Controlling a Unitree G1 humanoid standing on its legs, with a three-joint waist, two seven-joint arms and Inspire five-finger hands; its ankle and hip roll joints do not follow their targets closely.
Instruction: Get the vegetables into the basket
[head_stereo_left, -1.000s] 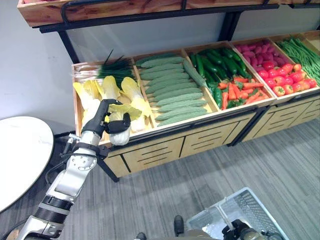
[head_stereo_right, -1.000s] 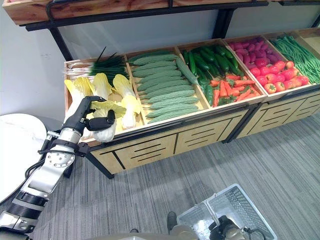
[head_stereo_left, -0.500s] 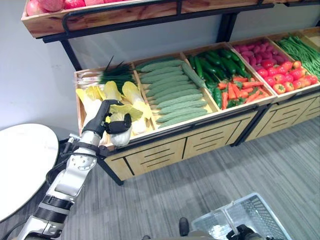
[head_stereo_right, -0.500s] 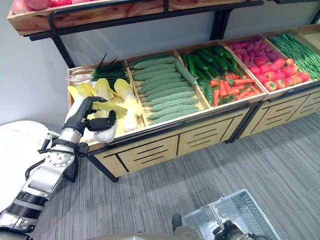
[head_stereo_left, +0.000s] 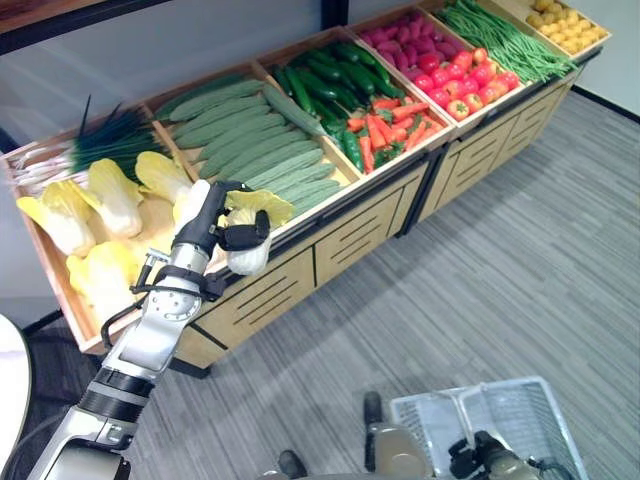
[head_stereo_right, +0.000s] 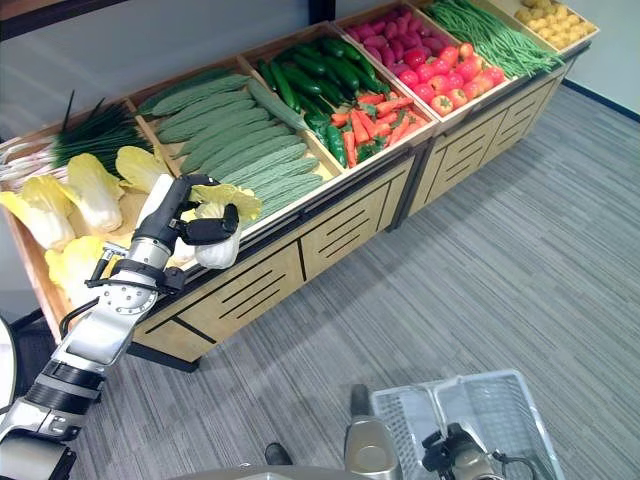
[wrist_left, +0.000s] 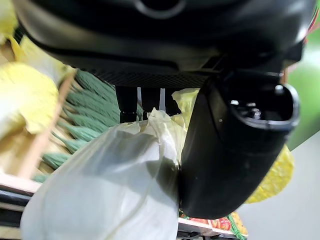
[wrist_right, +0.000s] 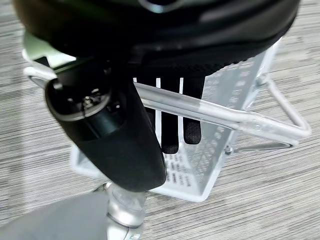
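Observation:
My left hand (head_stereo_left: 204, 216) is shut on a cabbage (head_stereo_left: 248, 255) with a white stem and yellow leaves. It holds the cabbage over the front edge of the cabbage crate (head_stereo_left: 60, 300). In the left wrist view the cabbage (wrist_left: 107, 185) is pressed between the thumb (wrist_left: 235, 145) and the fingers. The white wire basket (head_stereo_left: 520, 415) hangs low over the carpet at the lower right. My right hand (wrist_right: 107, 135) is curled round the basket's handle (wrist_right: 225, 114) and also shows from above (head_stereo_right: 448, 455).
A long wooden stand holds crates of cabbages (head_stereo_left: 110, 195), spring onions (head_stereo_left: 100, 140), pale cucumbers (head_stereo_left: 255, 150), dark cucumbers and carrots (head_stereo_left: 365, 115), red apples (head_stereo_left: 460, 85) and green beans (head_stereo_left: 500, 35). Grey carpet (head_stereo_left: 480, 260) lies open before it.
The whole picture has swung, so the camera has moved. My left hand still holds the cabbage at the crate's front edge. The right hand keeps its hold on the basket.

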